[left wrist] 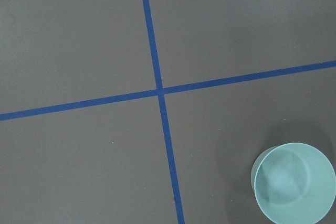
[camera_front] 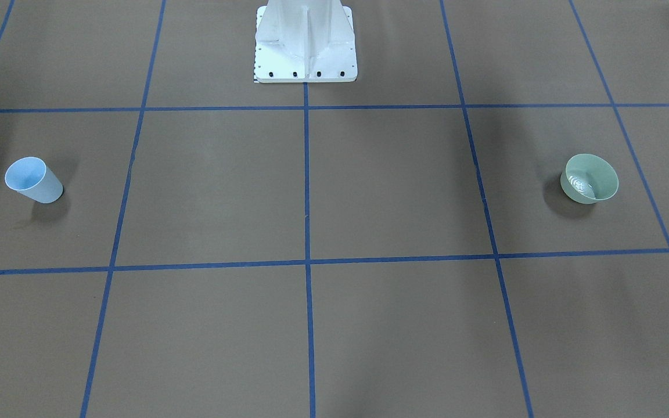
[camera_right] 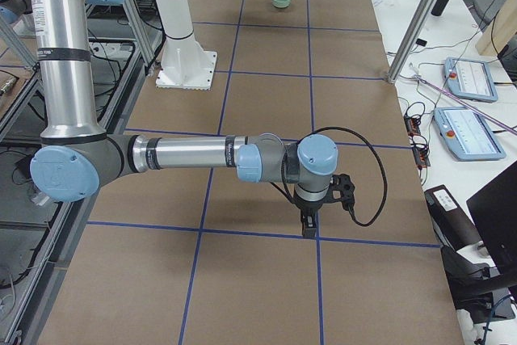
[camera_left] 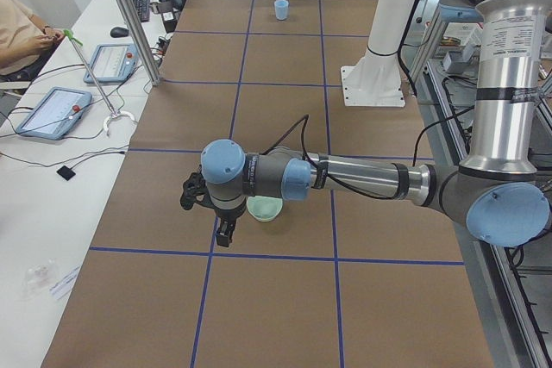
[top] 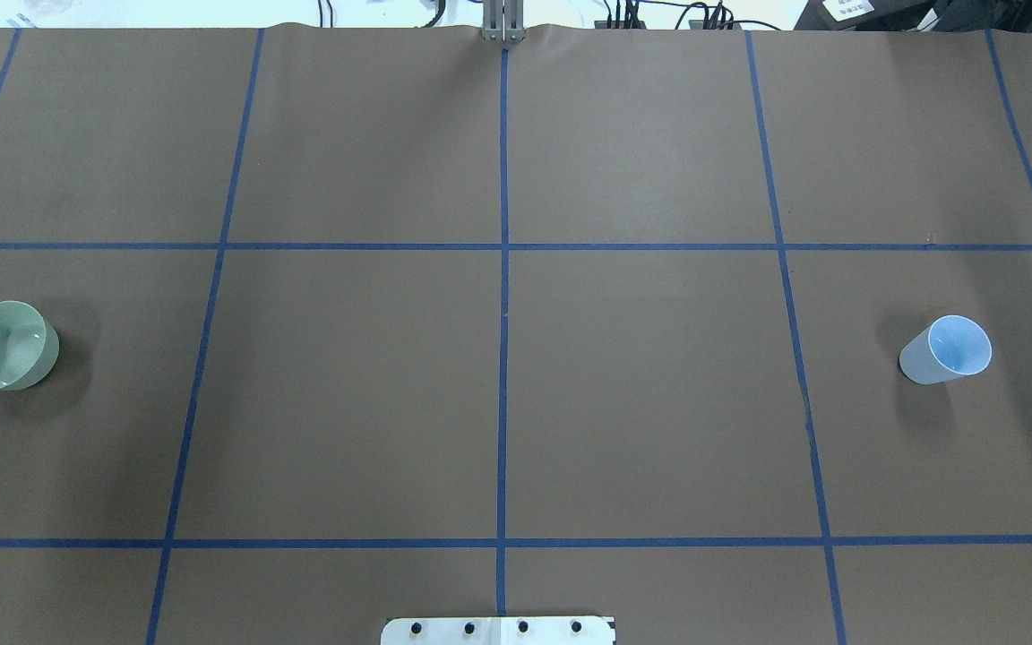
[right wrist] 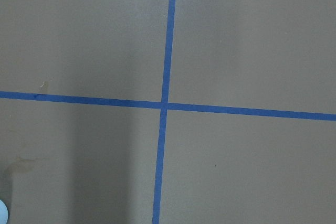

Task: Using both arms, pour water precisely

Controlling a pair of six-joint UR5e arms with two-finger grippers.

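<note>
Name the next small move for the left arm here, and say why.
Probably shift the left claw sideways toward the green bowl until the bowl is centred under it. The bowl sits in the lower corner of the left wrist view, ungripped, with shiny ripples of water in it; the blue cup looks empty.

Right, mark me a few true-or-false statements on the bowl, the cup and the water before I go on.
1. The green bowl stands on the robot's left side. True.
2. The blue cup lies tipped over. False: it stands upright, mouth up.
3. The bowl holds water. True: ripples shine inside it.
4. Cup and bowl touch. False: they stand far apart, at opposite ends of the table.
</note>
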